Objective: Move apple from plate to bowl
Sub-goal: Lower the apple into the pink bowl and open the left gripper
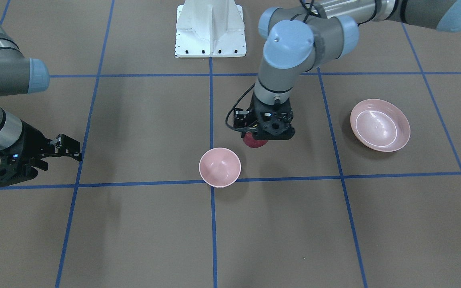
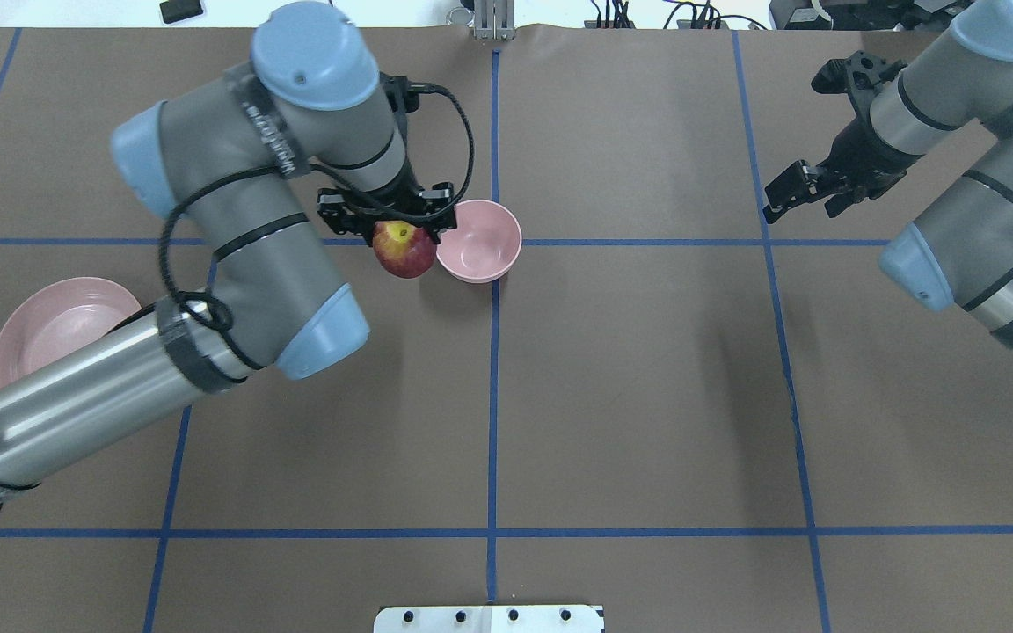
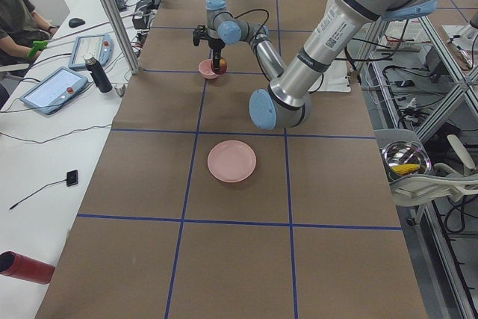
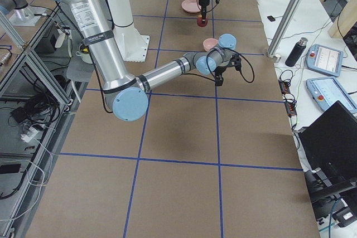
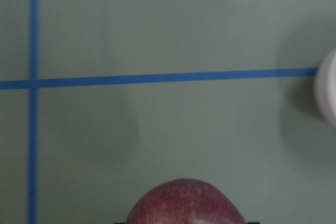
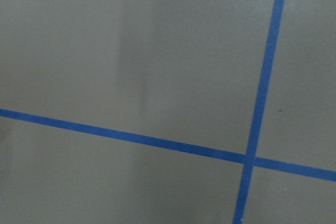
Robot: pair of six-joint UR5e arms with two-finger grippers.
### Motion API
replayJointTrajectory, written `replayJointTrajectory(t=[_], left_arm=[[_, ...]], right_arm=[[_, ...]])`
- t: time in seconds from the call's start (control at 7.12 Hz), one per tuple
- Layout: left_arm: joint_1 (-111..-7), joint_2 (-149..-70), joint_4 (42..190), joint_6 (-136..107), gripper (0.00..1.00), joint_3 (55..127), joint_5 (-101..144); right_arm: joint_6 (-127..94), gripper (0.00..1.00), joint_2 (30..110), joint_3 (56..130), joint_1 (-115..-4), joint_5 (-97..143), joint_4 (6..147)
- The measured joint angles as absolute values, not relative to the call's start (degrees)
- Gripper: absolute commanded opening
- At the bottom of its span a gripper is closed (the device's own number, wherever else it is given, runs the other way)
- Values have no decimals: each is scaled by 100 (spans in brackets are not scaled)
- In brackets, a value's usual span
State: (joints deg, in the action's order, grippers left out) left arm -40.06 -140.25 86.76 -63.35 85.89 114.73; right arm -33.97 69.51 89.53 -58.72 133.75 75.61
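My left gripper (image 2: 394,227) is shut on the dark red apple (image 2: 403,250) and holds it above the table, just beside the small deep pink bowl (image 2: 480,242), on the bowl's plate side. In the front view the apple (image 1: 253,141) peeks out under the gripper, up and right of the bowl (image 1: 219,167). The wide pink plate (image 1: 379,125) sits empty; in the overhead view the left arm half covers the plate (image 2: 49,327). The left wrist view shows the apple's top (image 5: 184,205) and the bowl's rim (image 5: 328,90). My right gripper (image 2: 801,195) is open and empty, far off.
Blue tape lines grid the brown table. The white robot base (image 1: 210,30) stands at the robot's edge. A side bench with tablets (image 3: 54,89) and a bottle (image 3: 97,75) runs along the operators' side.
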Motion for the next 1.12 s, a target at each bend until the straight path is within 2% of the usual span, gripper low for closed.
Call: replayJointTrajectory(t=[0.14, 0.42, 0.7, 0.84, 0.98, 1.12], left_arm=[[-3921, -14499, 8806, -6395, 0, 7917, 11326], [-3752, -14783, 9404, -6442, 0, 7135, 11118], [-3624, -14806, 9575, -6449, 64, 6948, 11087], [-3596, -14804, 9636, -6454, 77, 6912, 11082], [-3584, -14803, 9729, -6468, 81, 6869, 11078], [-3581, -14803, 9794, -6484, 96, 6836, 11076]], right_arm=[[-3268, 100, 7020, 8902, -5889, 13360, 7537], [-3208, 100, 7059, 8835, -5896, 13340, 7512], [-3213, 100, 7049, 8811, -5896, 13334, 7507], [-3217, 100, 7047, 8806, -5893, 13333, 7506], [-3222, 100, 7044, 8802, -5890, 13333, 7506], [-3230, 100, 7039, 8800, -5890, 13333, 7506]])
